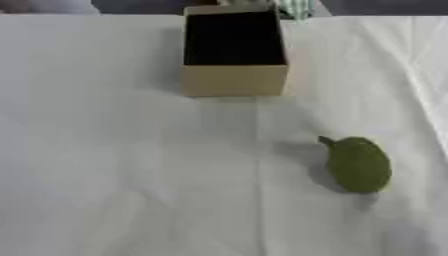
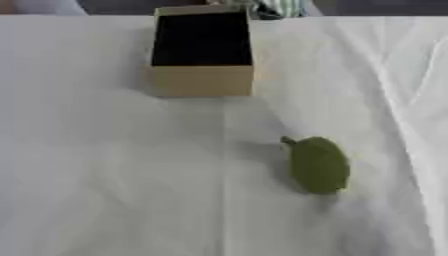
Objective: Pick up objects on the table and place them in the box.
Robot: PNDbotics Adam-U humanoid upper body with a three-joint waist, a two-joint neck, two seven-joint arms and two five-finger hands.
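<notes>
A green fruit point(image 1: 357, 164) with a short stem lies on the white-covered surface point(image 1: 131, 175), toward the near right. The open cardboard box point(image 1: 234, 80), dark inside, stands well apart from it at the far middle. Neither hand shows in either view, so their state and position relative to the fruit cannot be told.

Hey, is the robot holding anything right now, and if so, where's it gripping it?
Nothing is held. Neither hand shows in either view. The green fruit lies alone on the white tablecloth, and the open box stands farther back, apart from it.
</notes>
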